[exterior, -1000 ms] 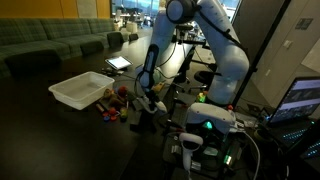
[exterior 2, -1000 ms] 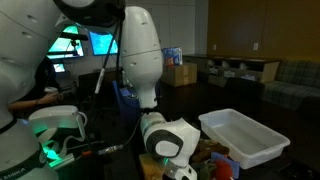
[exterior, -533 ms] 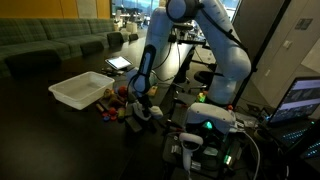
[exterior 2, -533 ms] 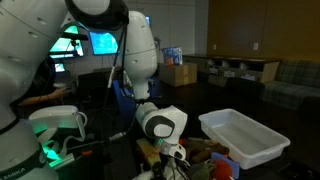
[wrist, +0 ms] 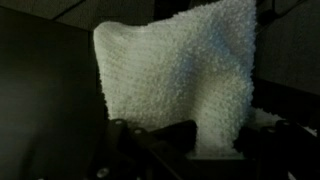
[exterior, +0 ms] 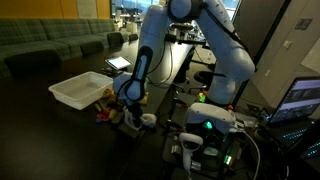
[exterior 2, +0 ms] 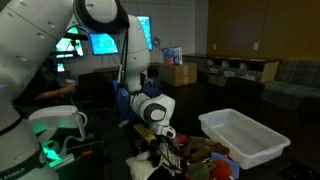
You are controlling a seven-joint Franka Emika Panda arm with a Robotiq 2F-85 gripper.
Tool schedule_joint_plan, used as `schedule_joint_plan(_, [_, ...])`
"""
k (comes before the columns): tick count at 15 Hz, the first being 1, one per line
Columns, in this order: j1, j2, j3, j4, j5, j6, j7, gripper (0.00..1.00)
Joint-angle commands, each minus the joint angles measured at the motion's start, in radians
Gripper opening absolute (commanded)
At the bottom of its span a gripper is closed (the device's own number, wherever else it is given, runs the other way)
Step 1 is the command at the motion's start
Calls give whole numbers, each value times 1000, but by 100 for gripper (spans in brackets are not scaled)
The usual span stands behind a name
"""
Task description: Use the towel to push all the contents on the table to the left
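Note:
My gripper [wrist: 195, 150] is shut on a white terry towel [wrist: 185, 70], which fills the middle of the wrist view. In an exterior view the gripper [exterior: 138, 115] is low over the dark table with a bit of the towel [exterior: 148, 120] showing at its tip. It is right beside a cluster of small colourful objects [exterior: 104, 105]. In the other exterior view the gripper [exterior 2: 160, 138] is just next to the same objects [exterior 2: 198, 152]. I cannot tell whether the towel touches them.
A white plastic bin [exterior: 80, 90] stands just beyond the objects and shows in both exterior views [exterior 2: 248, 138]. The robot's base and control box with green lights [exterior: 205, 125] are close by. Sofas [exterior: 50, 45] line the back.
The arm has swung to the left in the exterior view, carrying the towel across the table and closer to the small objects.

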Motion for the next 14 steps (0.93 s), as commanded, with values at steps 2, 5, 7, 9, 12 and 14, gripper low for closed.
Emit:
schedule_joint_plan(2, [122,30,25,95,24,-84,135,10])
schedule_joint_plan(5, [182,53,56,172,50,-156,204,10])
schedule_joint_plan(7, [217,75,82,227,72,-161,233,11])
schedule_joint_plan(9, [255,109,99,285,87,-148,260,10])
schedule_joint_plan(12, [309,146,112,351,94,-145,292,10])
schedule_joint_plan(14, [328,148,124,374,100,-145,296,11])
